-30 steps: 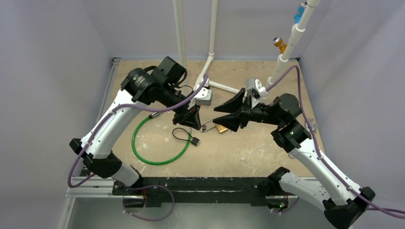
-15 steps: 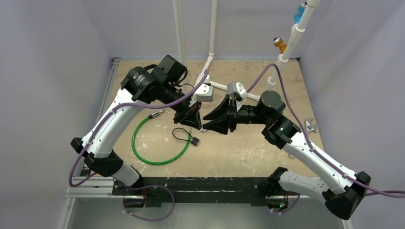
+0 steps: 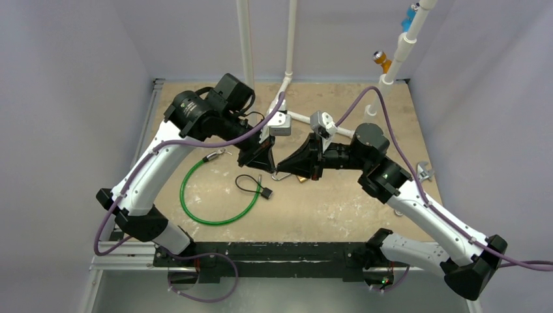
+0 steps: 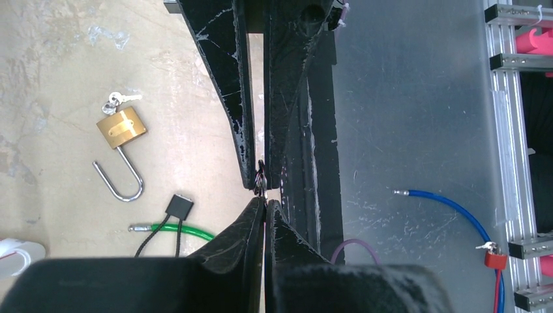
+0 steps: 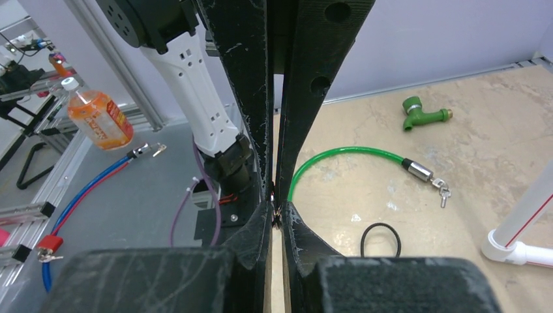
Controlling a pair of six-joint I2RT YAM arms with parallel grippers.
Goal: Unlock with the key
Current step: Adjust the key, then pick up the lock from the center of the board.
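The left gripper (image 4: pixel 264 207) and right gripper (image 5: pixel 277 212) are both pressing shut, tip to tip, pinching something too small to identify. The brass padlock (image 4: pixel 121 127) is lying mid-table (image 3: pixel 339 202), keys (image 4: pixel 117 99) touching its body. This is probably a handover; next comes turning a key in the lock.

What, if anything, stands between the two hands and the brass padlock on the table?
Nothing visible does. The left hand and the right hand are shut, tip to tip above the table. The padlock lies beside them on the table, only a small key by its body. Something small and dark sits at their tips.
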